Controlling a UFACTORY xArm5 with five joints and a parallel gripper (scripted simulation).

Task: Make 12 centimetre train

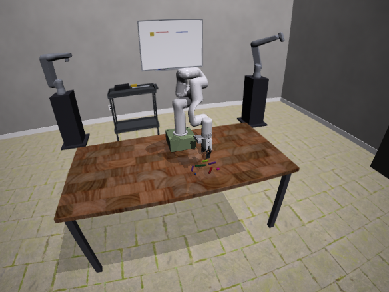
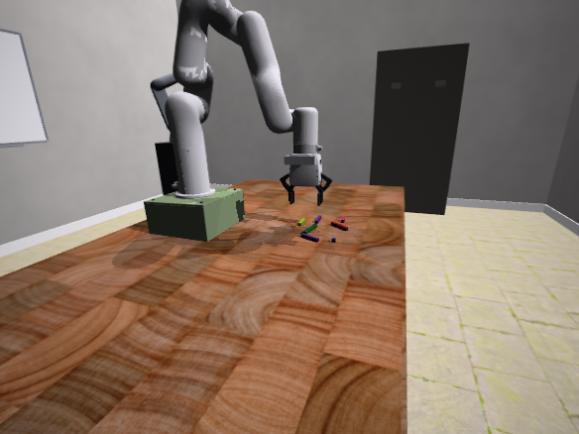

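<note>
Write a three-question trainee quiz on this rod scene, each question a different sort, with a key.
1. True or false: the gripper is shut on a rod.
2. Which two rods share a colour? A) purple and B) red C) green
3. Fill in: the arm stands on a ____-coloured base block.

Key: 1 false, it hangs open above the table, holding nothing. 2 A. 3 green.
</note>
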